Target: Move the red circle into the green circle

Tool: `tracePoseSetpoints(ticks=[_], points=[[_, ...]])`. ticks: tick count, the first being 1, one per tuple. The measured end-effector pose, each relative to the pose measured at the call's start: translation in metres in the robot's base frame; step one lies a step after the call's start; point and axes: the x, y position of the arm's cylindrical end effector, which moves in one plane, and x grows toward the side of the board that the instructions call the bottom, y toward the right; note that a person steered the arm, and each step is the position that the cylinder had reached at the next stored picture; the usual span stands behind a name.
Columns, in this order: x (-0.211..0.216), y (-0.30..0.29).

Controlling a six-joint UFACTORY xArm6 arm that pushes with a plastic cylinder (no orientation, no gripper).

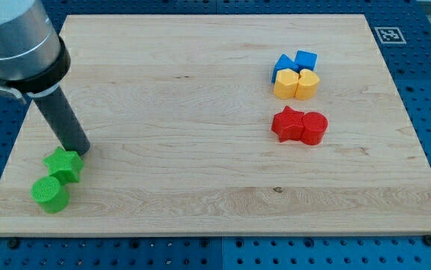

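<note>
The red circle (314, 127) lies at the view's right, touching a red star (287, 124) on its left. The green circle (50, 194) lies at the view's lower left, with a green star (64, 164) just above it and touching it. My tip (80, 150) rests on the board right at the green star's upper right edge, far left of the red circle.
A blue block (282, 67) and a blue cube (306, 60) sit at the view's upper right, with a yellow block (285, 85) and a yellow heart (307, 84) right below them. The wooden board (200, 150) lies on a blue pegboard table.
</note>
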Motion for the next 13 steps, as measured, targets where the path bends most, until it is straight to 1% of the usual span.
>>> tracePoseSetpoints(ticks=[2, 4, 5, 6, 7, 8, 9, 11, 13], points=[[-0.005, 0.014], [-0.005, 0.072], [-0.005, 0.075], [-0.020, 0.081], [-0.039, 0.115], [-0.049, 0.150], [-0.053, 0.162], [-0.069, 0.212], [-0.073, 0.258]])
